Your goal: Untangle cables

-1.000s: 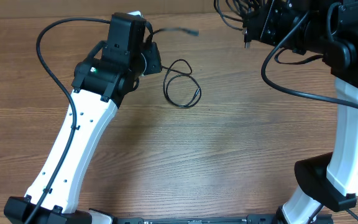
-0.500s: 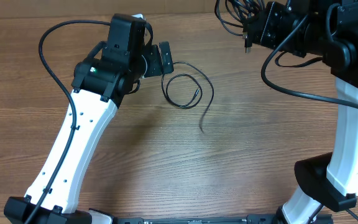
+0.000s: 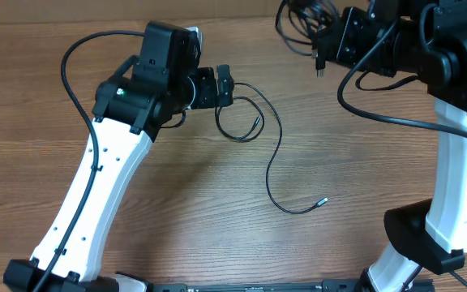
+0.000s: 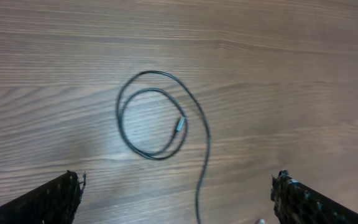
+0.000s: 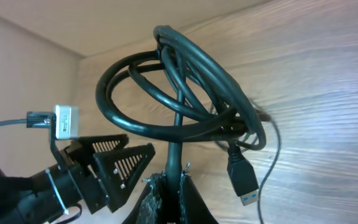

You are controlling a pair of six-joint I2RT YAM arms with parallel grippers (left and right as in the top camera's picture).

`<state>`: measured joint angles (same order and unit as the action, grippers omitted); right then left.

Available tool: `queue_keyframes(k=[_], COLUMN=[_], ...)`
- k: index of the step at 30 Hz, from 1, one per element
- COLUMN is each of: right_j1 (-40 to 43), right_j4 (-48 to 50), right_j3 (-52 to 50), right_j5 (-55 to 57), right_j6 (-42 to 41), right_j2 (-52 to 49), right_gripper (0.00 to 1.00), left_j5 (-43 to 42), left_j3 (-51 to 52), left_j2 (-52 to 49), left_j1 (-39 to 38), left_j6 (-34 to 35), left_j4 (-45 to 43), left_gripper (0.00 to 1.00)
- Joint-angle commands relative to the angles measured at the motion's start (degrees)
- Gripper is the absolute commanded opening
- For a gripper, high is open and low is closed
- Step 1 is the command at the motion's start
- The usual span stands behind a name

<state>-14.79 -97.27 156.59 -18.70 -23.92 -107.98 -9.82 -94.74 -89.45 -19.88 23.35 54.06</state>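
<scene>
Coiled cables (image 5: pixel 194 62) in right hand (image 5: pixel 168 186)

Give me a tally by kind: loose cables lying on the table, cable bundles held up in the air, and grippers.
loose cable lying on the table: 1
cable bundle, strands too tangled to count: 1
grippers, the left gripper and the right gripper: 2
total: 4

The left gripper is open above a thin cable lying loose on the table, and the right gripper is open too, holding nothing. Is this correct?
The right gripper is not open and empty: it is shut on a coiled black cable, as the right wrist view shows. The left gripper is open above the thin cable on the table.
</scene>
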Motion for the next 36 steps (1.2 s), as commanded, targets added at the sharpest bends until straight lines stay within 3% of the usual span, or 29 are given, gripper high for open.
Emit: queue_keyframes(k=[1, 9, 18, 24, 36], right_j1=[-1.01, -3.65, -4.66, -4.68, -4.76], right_j4=[0.48, 2.51, 7.58, 7.37, 7.17], right_j3=[-1.29, -5.88, -6.69, -6.69, -6.69], right_j5=[-4.61, -9.16, -28.63, -30.77, -36.68], right_j6=[1.66, 1.64, 1.66, 1.62, 1.62], right_j2=[-0.11, -0.48, -0.57, -0.57, -0.57], right_gripper=[0.04, 0.04, 0.04, 0.04, 0.04], left_j5=[-5.51, -9.38, -10.62, -8.98, -6.08], left_j3=[-0.7, -0.7, -0.68, -0.68, -0.68], left_j2=[5.88, 13.51, 12.92, 12.63, 12.15], left_j1=[0.04, 0.02, 0.04, 0.04, 0.04], left_j6=[-1.79, -3.89, -7.19, -8.79, -8.33], left_j4=[-0.79, -3.19, -3.32, -4.83, -6.54], left_gripper=[1.0, 0.94, 0.93, 0.92, 0.7])
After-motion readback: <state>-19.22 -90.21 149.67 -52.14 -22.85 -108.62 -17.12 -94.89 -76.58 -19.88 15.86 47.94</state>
